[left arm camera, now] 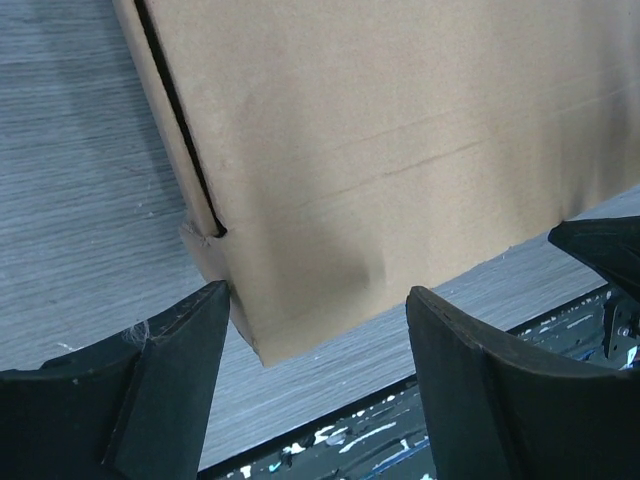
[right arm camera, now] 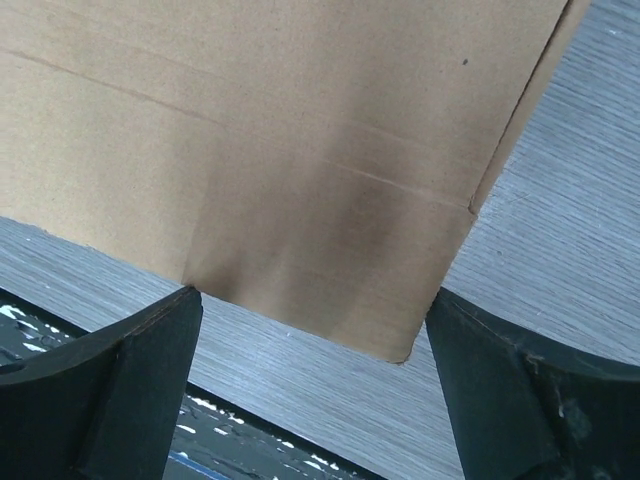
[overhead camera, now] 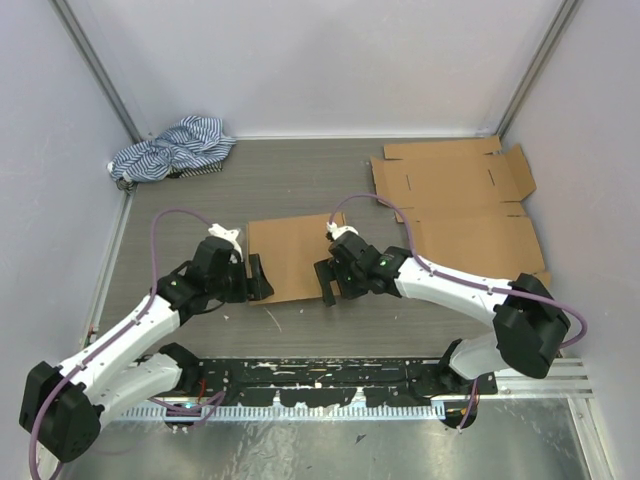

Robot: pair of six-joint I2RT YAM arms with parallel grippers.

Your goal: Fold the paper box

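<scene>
On the table (overhead camera: 300,180) | paper box (overhead camera: 290,255) flat | left jaws; right jaws: wide open, empty, at near corners

We can read no writing, label, brand, number or sign anywhere; the paper box (overhead camera: 288,258) shows us only plain brown faces in all three views, the flat cardboard sheets (overhead camera: 460,200) are just as bare, and the white flecks on the black strip (overhead camera: 330,385) form no letters
</scene>
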